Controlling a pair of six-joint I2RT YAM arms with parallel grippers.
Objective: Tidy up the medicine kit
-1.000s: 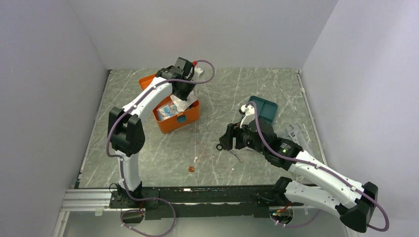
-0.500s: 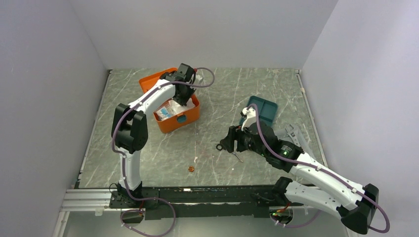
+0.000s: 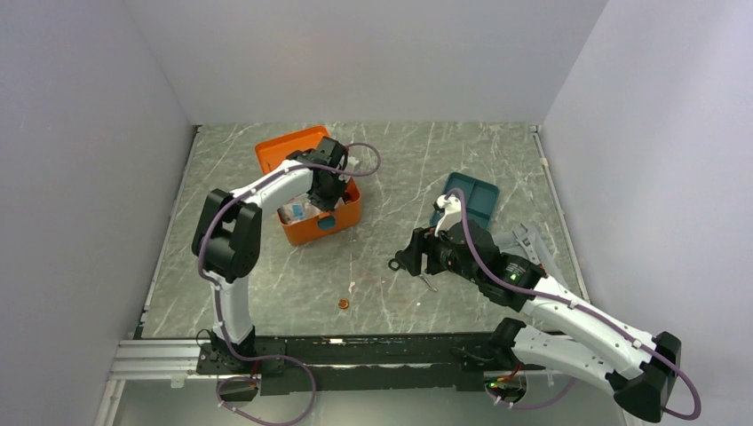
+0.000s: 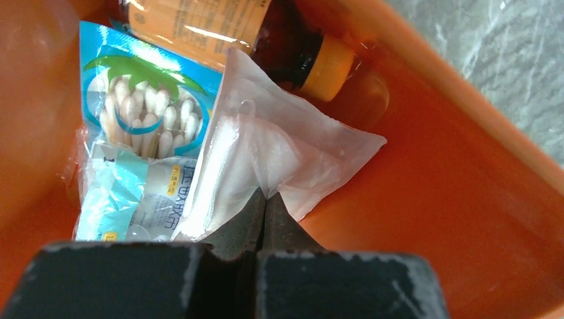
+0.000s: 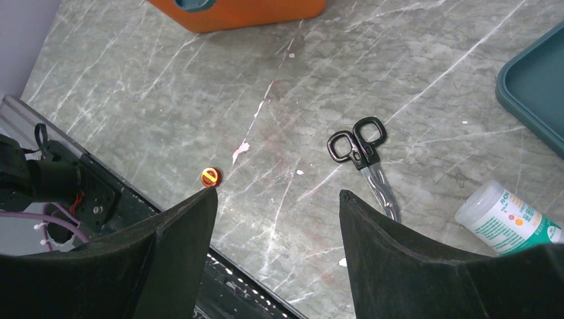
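The medicine kit [image 3: 304,232] is an orange box standing open at the back left, its lid tipped back. My left gripper [image 3: 328,190] reaches down inside it, shut on the edge of a clear plastic pouch [image 4: 279,149] with white padding. In the left wrist view the gripper [image 4: 266,199] pinches that pouch inside the orange box [image 4: 465,199]. Beside it lie a cotton swab packet [image 4: 149,109], an amber bottle [image 4: 286,46] and a pale blue sachet [image 4: 130,203]. My right gripper [image 3: 405,259] [image 5: 276,199] hovers open and empty over the table, near black-handled scissors [image 5: 362,149].
A small round red and yellow tin [image 3: 343,303] [image 5: 209,177] lies near the front rail. The teal divided tray [image 3: 475,197] [image 5: 539,93] sits right of centre. A white bottle with a green label [image 5: 509,219] lies on its side by the scissors [image 3: 427,283].
My left gripper has come down from above the kit into it, carrying the pouch along. The right arm has barely moved.
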